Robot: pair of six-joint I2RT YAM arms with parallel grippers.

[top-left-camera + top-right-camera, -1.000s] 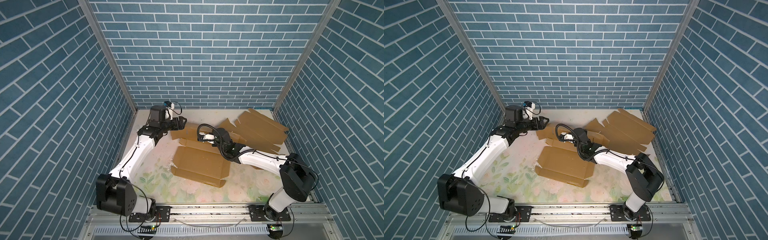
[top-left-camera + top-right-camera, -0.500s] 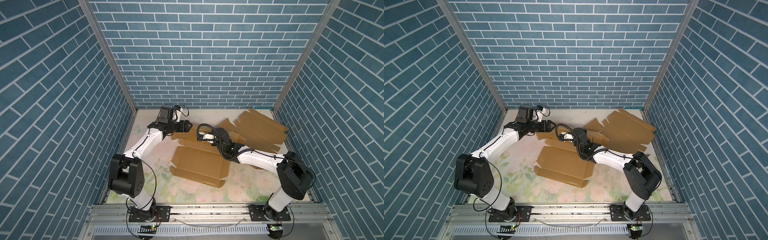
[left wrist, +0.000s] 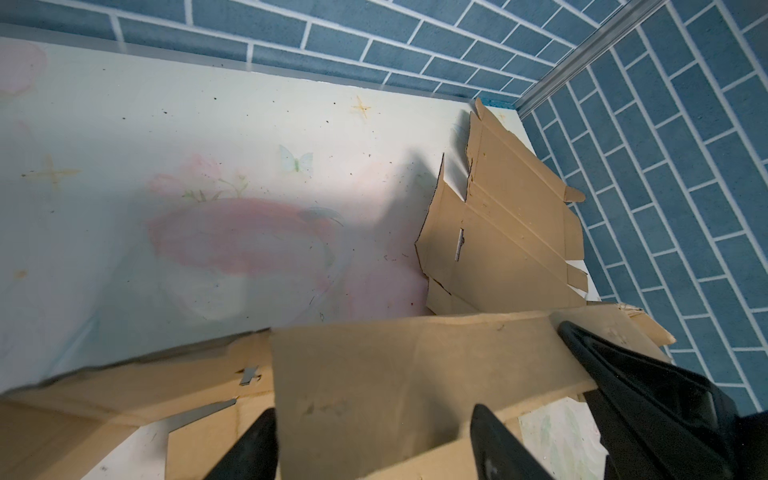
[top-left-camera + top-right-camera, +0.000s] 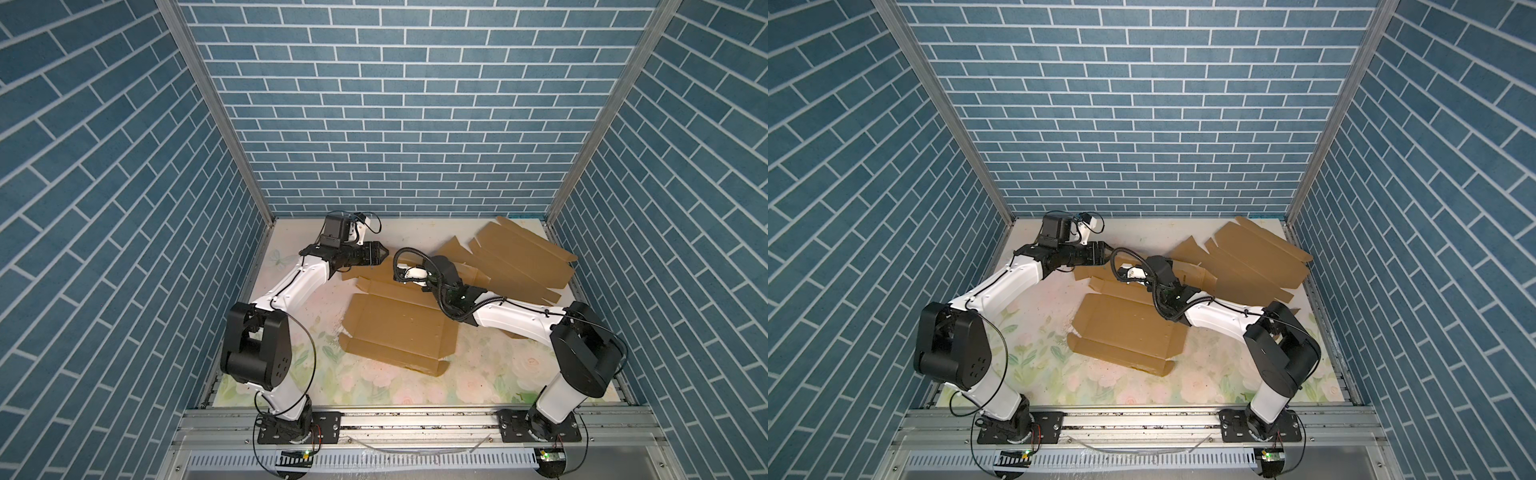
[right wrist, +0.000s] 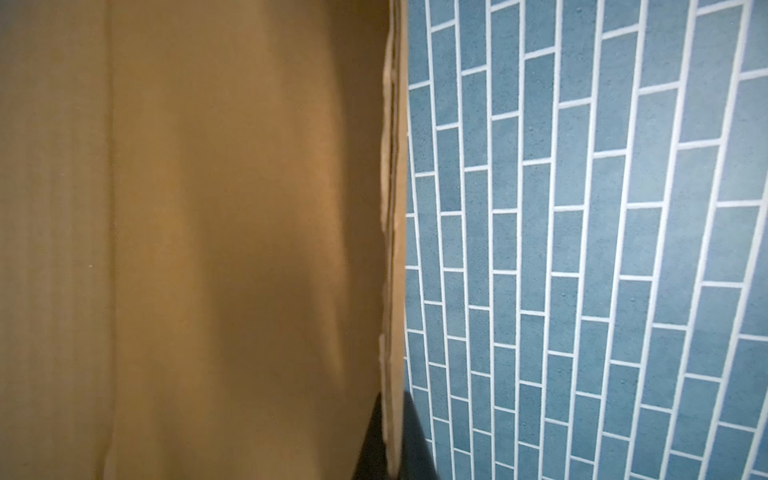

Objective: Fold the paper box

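In both top views, one partly folded brown cardboard paper box (image 4: 399,328) (image 4: 1125,328) lies in the middle of the pale floral-printed table top (image 4: 374,390), and two white-and-black arms meet at its far edge. The left arm (image 4: 299,282) reaches to the box's far left corner, with the black left gripper (image 4: 383,252) (image 4: 1106,253) just above that edge. The right arm (image 4: 515,320) crosses the box's far right corner, and its gripper is hidden under its own wrist there. Beyond the box, on its far right side, lies one pile of flat brown cardboard blanks (image 4: 519,257) (image 4: 1254,257); I cannot tell how many sheets it holds. Three blue brick-patterned walls (image 4: 395,104) stand around the box. In the left wrist view, the left gripper's two black fingers (image 3: 498,444) stand wide apart, with a raised flap of the box (image 3: 374,395) in view between them, and the flat pile (image 3: 498,232) lies past that flap. In the right wrist view, the right gripper (image 5: 392,440) is pinched closed on the thin edge of one box panel (image 5: 208,249), with a black finger on each side of it and a blue wall (image 5: 582,249) behind.
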